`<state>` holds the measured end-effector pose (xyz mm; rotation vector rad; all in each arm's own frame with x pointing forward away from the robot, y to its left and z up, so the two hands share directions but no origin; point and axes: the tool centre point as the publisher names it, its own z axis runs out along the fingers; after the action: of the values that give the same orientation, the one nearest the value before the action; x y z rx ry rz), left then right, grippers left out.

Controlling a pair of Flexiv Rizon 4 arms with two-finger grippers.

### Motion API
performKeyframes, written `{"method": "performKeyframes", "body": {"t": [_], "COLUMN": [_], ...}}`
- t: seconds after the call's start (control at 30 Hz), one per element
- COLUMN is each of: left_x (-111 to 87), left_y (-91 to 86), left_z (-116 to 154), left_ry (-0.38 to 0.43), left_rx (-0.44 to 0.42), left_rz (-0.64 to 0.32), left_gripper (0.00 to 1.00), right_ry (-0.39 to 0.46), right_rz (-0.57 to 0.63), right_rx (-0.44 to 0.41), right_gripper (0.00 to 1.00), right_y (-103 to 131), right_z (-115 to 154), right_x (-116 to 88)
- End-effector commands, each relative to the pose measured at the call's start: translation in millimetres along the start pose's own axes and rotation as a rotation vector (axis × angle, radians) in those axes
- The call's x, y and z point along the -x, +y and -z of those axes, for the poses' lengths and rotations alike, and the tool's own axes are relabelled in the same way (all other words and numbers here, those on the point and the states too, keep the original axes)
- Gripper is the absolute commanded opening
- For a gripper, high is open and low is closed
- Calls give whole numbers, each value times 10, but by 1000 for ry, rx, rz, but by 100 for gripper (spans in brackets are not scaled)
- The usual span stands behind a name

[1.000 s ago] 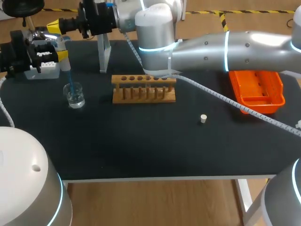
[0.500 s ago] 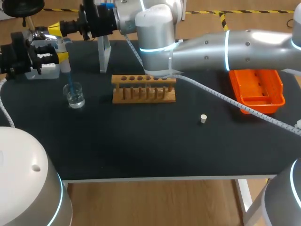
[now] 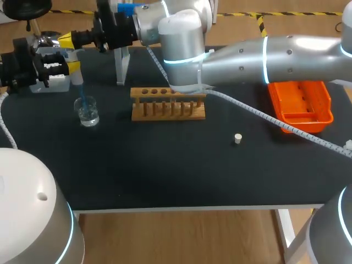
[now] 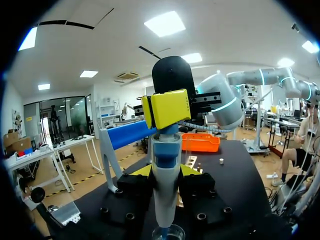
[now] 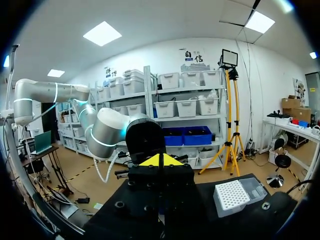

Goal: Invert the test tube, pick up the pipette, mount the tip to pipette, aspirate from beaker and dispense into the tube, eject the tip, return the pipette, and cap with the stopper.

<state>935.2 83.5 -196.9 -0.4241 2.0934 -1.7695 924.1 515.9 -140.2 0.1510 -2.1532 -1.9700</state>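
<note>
The black bench (image 3: 165, 176) shows its widest stretch of dark surface between the wooden rack (image 3: 168, 103) and the near edge. My right arm (image 3: 264, 55) comes in from the right, passes over the far side of the rack and runs on to the far left corner. Its white cable (image 3: 264, 118) trails over the bench to the right of the rack. The orange tray (image 3: 300, 104) sits well right of the rack, close to the bench's right edge. The white stand (image 3: 121, 66) rises just behind the rack's left end, and the tip box (image 5: 234, 196) lies farther left.

My left gripper (image 4: 167, 172), left of the rack, is clamped on the pipette (image 4: 165, 200), held upright. My right gripper (image 5: 160, 161) has its yellow tips pressed together with nothing between them, set on top of the pipette. The blue tip reaches down into the beaker (image 3: 87, 111), which stands well left of the rack near the bench's left edge. The small stopper (image 3: 237, 138) lies alone to the right of the rack, on its near side.

Since a second ago my right gripper has edged slightly towards the rack, and the stand's blue top now shows behind it. Pipette, beaker, rack, stopper and tray have not moved.
</note>
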Motion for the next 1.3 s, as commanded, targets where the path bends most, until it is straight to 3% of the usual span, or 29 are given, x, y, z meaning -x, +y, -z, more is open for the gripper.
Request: {"method": "performKeyframes", "body": {"t": [0.03, 0.17, 0.4, 0.47, 0.5, 0.8, 0.93, 1.3], "left_x": [13, 13, 13, 13, 13, 13, 13, 13], "left_y": [-53, -53, -53, -53, -53, -53, -53, -53], "left_z": [5, 5, 5, 5, 5, 5, 5, 5], "left_ry": [-3, -3, -3, -3, -3, -3, -3, -3], "left_rx": [1, 1, 1, 1, 1, 1, 1, 1], "left_rz": [0, 0, 0, 0, 0, 0, 0, 0], "left_gripper": [0, 0, 0, 0, 0, 0, 0, 0], "right_ry": [3, 2, -3, -9, -11, -43, -63, -76], "right_rz": [-5, -8, 28, 45, 53, 98, 115, 81], "right_rx": [-2, -8, 0, 3, 4, -39, -87, -250], "right_gripper": [0, 0, 0, 59, 100, 100, 100, 100], "right_y": [-94, -103, 89, 166, 206, 333, 325, -43], "right_z": [-6, -8, 47, 85, 112, 497, 803, 1610], "right_x": [-6, -5, -42, -73, -92, -301, -446, -783]}}
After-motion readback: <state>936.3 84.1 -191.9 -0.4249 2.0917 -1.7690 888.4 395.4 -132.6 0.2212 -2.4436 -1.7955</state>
